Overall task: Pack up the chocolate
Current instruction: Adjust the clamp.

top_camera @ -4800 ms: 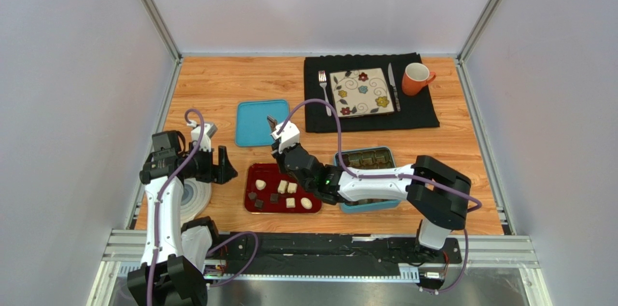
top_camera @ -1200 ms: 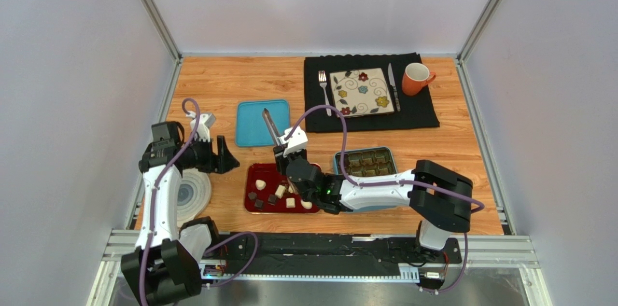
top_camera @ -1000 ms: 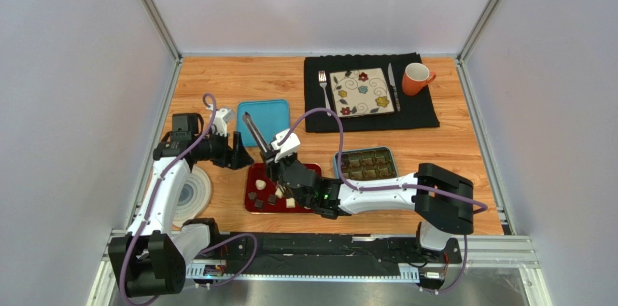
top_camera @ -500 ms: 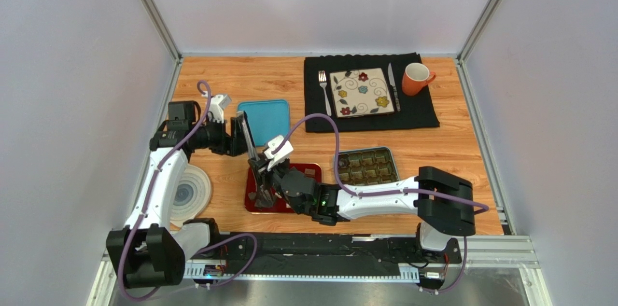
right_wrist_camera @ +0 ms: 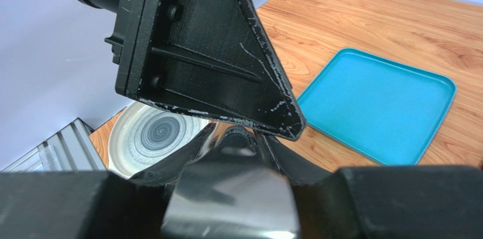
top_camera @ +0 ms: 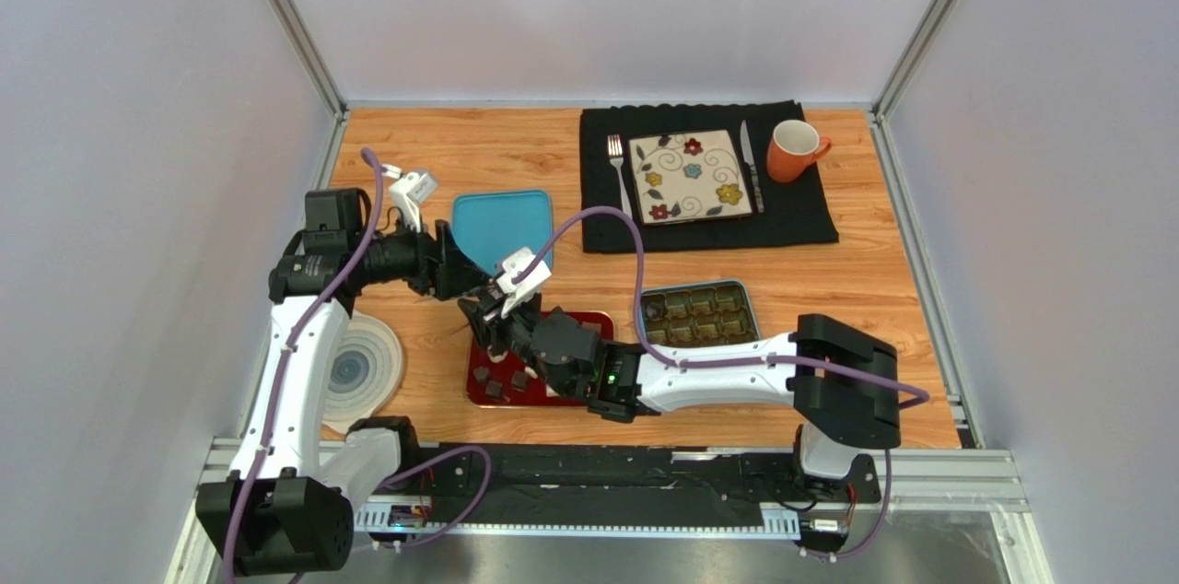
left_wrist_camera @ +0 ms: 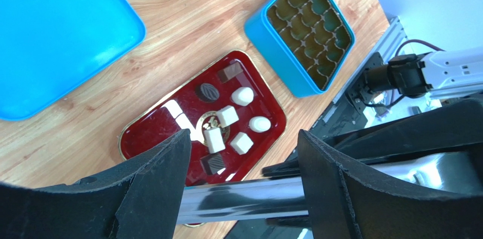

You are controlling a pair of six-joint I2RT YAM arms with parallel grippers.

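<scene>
The chocolates point(left_wrist_camera: 228, 116), white and dark, are lying on a red tray point(left_wrist_camera: 146, 134) beyond the left pincer point(left_wrist_camera: 242, 137), showing through the gap between its fingers. That pincer is standing wide open, gripping nothing. A metal tool point(left_wrist_camera: 244, 204) is crossing the gap near the finger roots; contact cannot be told. The right pincer point(right_wrist_camera: 235, 137) is clamping that tool, jaws partly closed on it, tips sitting close under the left pincer. A blue tin point(left_wrist_camera: 278, 44) is lying past the tray, up-right of the left pincer in its wrist view, and a blue lid point(left_wrist_camera: 51, 41) up-left. A swirl plate point(right_wrist_camera: 152, 134) is showing just left of the right pincer's tips.
</scene>
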